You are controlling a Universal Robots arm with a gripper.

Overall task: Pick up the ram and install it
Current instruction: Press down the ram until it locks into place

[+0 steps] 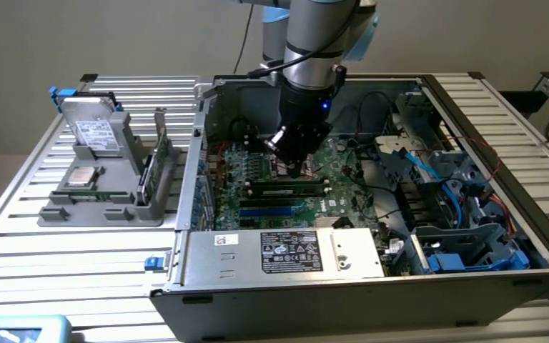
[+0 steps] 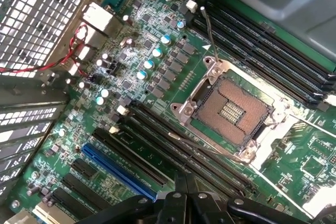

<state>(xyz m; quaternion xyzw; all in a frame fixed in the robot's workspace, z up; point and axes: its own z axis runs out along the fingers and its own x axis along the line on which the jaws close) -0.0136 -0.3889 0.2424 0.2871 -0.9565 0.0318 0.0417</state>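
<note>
My gripper (image 1: 297, 171) hangs inside the open computer case (image 1: 198, 143), low over the green motherboard (image 1: 346, 161). Its fingers are shut with nothing between them. In the wrist view the shut fingertips (image 2: 178, 200) point down beside the open CPU socket (image 2: 231, 111). A long thin green stick with dark chips, the ram (image 1: 289, 191), stands in one of the black slots just in front of the gripper. The fingers are close above it, and I cannot tell whether they touch it. The long black memory slots (image 2: 273, 51) run past the far side of the socket.
A grey holder (image 1: 103, 204) on the exterior view's left carries a grey drive (image 1: 98, 132), a square chip (image 1: 83, 176) and an upright green card (image 1: 161, 153). Inside the case sit the power supply (image 1: 289, 251), blue and black cables (image 1: 417, 168) and drive bays (image 1: 470, 246).
</note>
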